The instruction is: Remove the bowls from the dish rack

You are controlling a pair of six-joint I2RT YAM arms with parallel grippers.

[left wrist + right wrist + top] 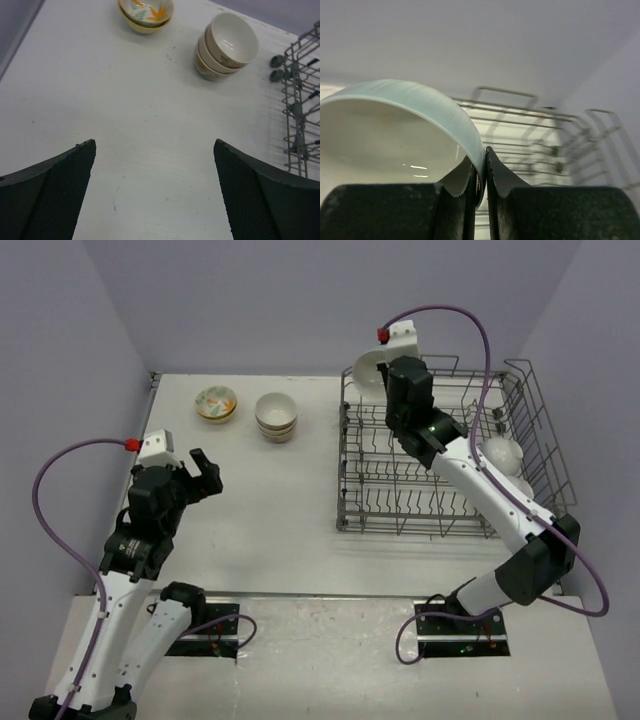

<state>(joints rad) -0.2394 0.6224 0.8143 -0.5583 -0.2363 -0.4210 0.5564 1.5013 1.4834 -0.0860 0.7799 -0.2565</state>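
My right gripper (385,380) (481,165) is shut on the rim of a white bowl (366,370) (395,130), held above the far left corner of the grey wire dish rack (352,502) (530,125). Two more white bowls lie in the rack at its right side. On the table at the far left sit a floral bowl stack (216,404) (146,14) and a stack of cream bowls (276,416) (226,46). My left gripper (200,476) (155,185) hangs open over bare table, nearer than both stacks.
The rack's left edge (300,100) shows at the right of the left wrist view. Grey walls close in the table on three sides. Cables loop from both wrists.
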